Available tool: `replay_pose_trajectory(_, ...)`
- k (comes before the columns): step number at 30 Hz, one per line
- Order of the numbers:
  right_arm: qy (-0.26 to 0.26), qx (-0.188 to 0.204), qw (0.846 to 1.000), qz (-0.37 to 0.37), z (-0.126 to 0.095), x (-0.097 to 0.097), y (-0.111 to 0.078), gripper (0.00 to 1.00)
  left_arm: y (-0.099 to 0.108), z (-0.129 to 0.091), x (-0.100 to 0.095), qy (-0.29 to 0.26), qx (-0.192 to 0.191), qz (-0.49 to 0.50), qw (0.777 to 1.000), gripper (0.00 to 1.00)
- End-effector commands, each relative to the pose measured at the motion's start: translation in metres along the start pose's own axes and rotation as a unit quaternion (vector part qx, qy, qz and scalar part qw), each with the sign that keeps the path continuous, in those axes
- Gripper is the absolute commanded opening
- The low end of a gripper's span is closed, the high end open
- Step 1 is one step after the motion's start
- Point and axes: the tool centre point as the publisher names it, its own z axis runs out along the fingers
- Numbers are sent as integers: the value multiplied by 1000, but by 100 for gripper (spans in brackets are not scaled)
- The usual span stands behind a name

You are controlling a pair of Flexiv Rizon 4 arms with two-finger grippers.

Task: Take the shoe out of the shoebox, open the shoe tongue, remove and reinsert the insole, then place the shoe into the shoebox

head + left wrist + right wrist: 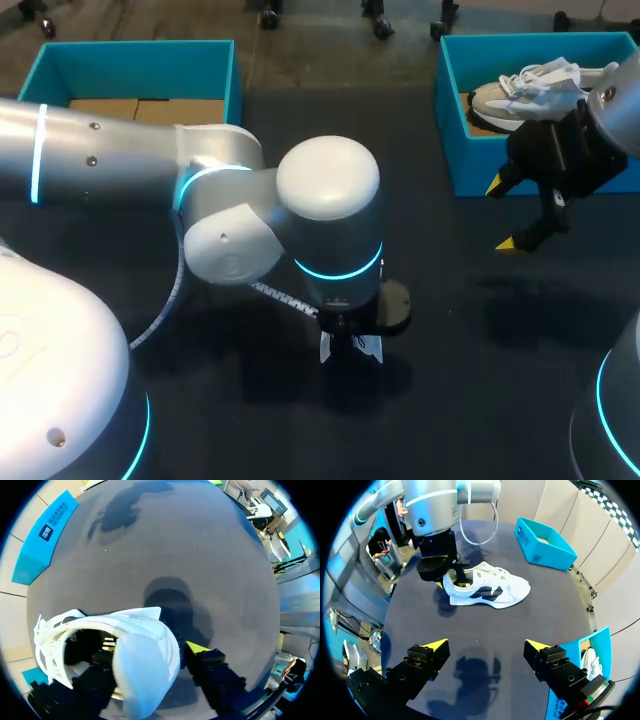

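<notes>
A white shoe (490, 590) with dark side stripes lies on its sole on the dark table, midway between the two boxes. My left gripper (455, 580) comes down on its heel. One finger is inside the shoe's (145, 645) opening and the other is outside the heel, so the left gripper (152, 647) is closing on the heel wall. From above, the left arm hides nearly all of the shoe (352, 347). My right gripper (505, 215) hangs open and empty above the table, just in front of the right shoebox (450, 130).
The right teal shoebox holds a second pale shoe (525, 90). Another teal box (140, 65) with cardboard inside stands at the back left. The left arm's elbow (320, 200) bulks over the table's middle.
</notes>
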Motion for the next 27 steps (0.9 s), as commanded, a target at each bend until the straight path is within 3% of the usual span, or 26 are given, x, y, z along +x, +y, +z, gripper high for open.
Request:
replay_pose_trajectory(1,-1,0,1000,0,0,1,0,100,-5,5,2,6,-9,2,1000,24)
replay_pose_trajectory(5,-1,0,1000,0,0,1,0,100,-4,6,3,12,-12,1,1000,5)
replay_pose_trajectory(8,-1,0,1000,0,0,1,0,100,-3,6,3,13,-14,0,1000,0)
replay_pose_trajectory(16,-1,0,1000,0,0,1,0,100,0,-2,4,27,-22,-2,999,0)
replay_pose_trajectory(27,-1,0,1000,0,0,1,0,100,3,-45,-1,23,-44,3,999,0)
